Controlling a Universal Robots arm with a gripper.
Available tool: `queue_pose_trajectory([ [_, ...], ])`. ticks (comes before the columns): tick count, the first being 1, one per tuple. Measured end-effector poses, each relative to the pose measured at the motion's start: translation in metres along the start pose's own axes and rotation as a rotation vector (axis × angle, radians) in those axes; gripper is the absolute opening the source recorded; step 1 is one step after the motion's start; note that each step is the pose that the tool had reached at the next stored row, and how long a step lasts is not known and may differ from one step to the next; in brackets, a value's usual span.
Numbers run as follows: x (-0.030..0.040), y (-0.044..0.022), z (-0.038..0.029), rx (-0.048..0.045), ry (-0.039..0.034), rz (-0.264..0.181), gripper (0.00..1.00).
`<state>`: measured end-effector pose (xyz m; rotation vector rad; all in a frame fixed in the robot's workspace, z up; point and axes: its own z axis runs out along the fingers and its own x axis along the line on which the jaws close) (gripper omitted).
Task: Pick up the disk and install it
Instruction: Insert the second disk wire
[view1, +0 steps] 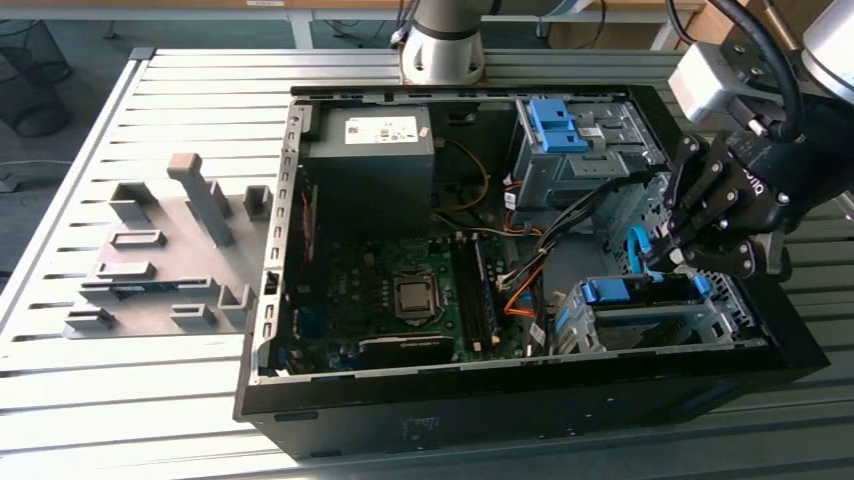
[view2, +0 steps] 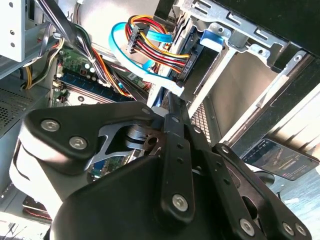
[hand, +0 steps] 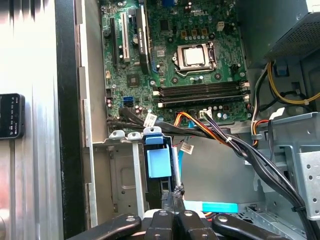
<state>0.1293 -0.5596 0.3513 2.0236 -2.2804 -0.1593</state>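
1. In the exterior view, an open black computer case (view1: 534, 400) lay on its side on a slatted metal tabletop (view1: 160, 400). The black end effector (view1: 687, 255) hung over the case's corner at the exterior view's right, just above a grey metal drive cage (view1: 641, 325). The disk (view1: 634, 290), showing its blue plastic frame, sat in the top of that cage, right under the fingertips. A black power supply box (view1: 374, 160) with a white sticker lay well apart from the cage, and the green motherboard (view1: 387, 290) lay between them. A grey fixture block (view1: 160, 270) stood on the tabletop beside the case.

2. In the second wrist view, the end effector's fingers (view2: 175, 125) looked drawn together to a narrow tip beside a light blue ribbon cable (view2: 135, 60) and a bundle of red and yellow wires (view2: 160, 50).

3. In the first wrist view, the fingers (hand: 177, 197) met close together just beside the disk's blue frame (hand: 159, 160), which stood in the cage slot (hand: 125, 170) near the motherboard's edge. Whether they pinched the frame, I could not tell.
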Motion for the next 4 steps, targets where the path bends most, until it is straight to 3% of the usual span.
queue_pose_trajectory([
  [4,0.0,0.0,0.0,-0.0001,-0.0006,0.0,0.11],
])
